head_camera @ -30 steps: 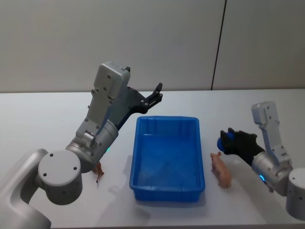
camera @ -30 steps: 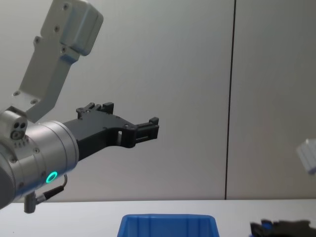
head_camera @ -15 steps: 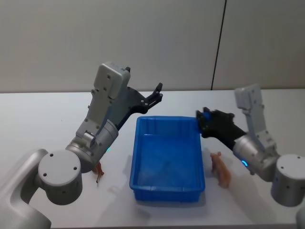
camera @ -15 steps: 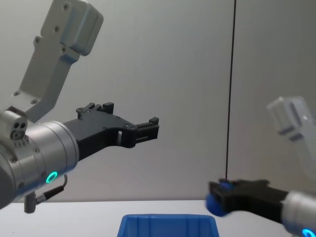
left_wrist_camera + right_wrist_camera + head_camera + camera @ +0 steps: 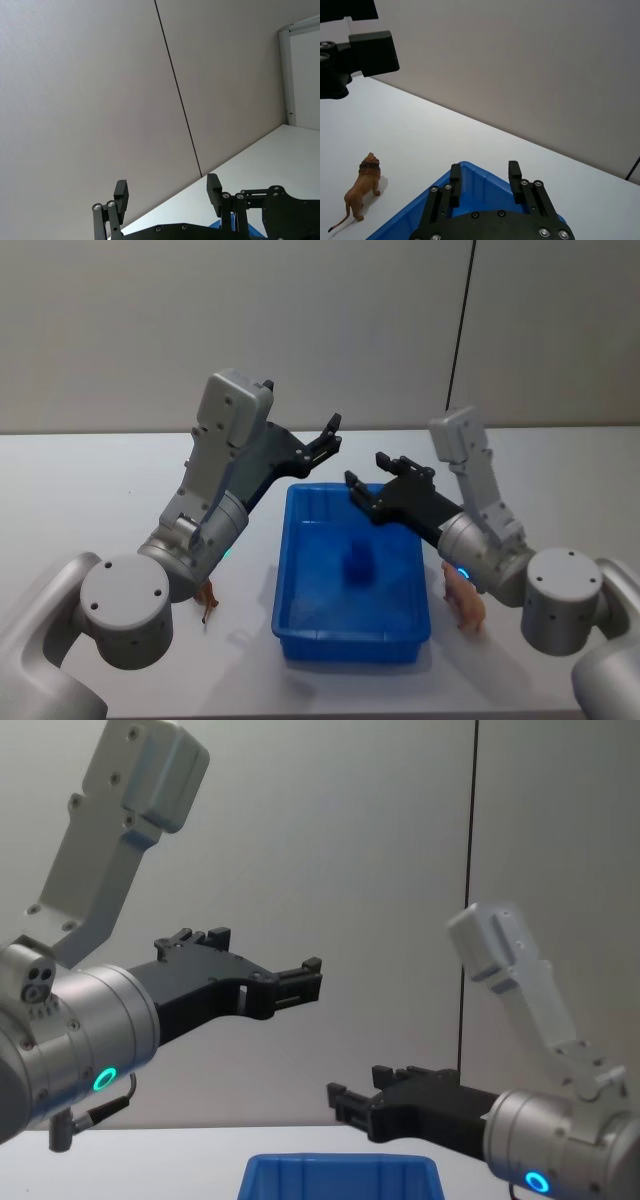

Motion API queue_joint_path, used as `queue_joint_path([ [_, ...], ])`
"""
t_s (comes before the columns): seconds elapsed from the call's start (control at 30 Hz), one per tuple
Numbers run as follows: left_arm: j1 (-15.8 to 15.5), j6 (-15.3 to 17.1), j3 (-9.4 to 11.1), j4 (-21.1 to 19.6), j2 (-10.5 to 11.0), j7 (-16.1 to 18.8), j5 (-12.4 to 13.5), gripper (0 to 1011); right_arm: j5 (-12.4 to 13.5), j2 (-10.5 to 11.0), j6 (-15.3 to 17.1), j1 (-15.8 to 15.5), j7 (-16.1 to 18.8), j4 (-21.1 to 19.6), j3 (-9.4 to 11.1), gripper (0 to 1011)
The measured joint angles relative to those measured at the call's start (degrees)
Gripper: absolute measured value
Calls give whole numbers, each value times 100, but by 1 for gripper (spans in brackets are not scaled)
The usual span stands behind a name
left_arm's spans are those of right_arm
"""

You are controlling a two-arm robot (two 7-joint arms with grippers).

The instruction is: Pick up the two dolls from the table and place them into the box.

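The blue box (image 5: 300, 625) stands mid-table on the white table (image 5: 90, 500). A small blue doll (image 5: 357, 565) is inside the box, apart from both grippers. My right gripper (image 5: 367, 471) hangs open and empty above the box's far end, its fingers (image 5: 455, 176) over the rim (image 5: 470, 172). A pink pig doll (image 5: 464, 598) lies on the table right of the box. A brown lion doll (image 5: 207, 600) stands left of the box, also seen as the lion (image 5: 361, 192). My left gripper (image 5: 334, 432) is raised open above the box's far left corner.
A grey wall with a dark vertical seam (image 5: 458, 340) runs behind the table. The left arm's grey forearm (image 5: 200, 520) leans over the table left of the box. The chest view has both grippers, left (image 5: 312, 978) and right (image 5: 355, 1085), above the box rim (image 5: 340, 1165).
My right gripper swung left from beside the pig to above the box, carrying the blue doll, then opened. The doll is now inside the box. The left arm stayed still.
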Motion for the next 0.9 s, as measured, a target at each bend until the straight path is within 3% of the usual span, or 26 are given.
queue_joint_path([
  [0.23, 0, 0, 0, 0, 0, 0, 0, 1000, -139, -49, 123, 27, -222, 54, -54, 752],
  [0.53, 0, 0, 0, 0, 0, 0, 0, 1000, -207, 77, 484, -267, -745, -379, -54, 997],
  [0.9, 0, 0, 0, 0, 0, 0, 0, 1000, -58, 434, 1084, -969, -1462, -1349, 5, 1001],
])
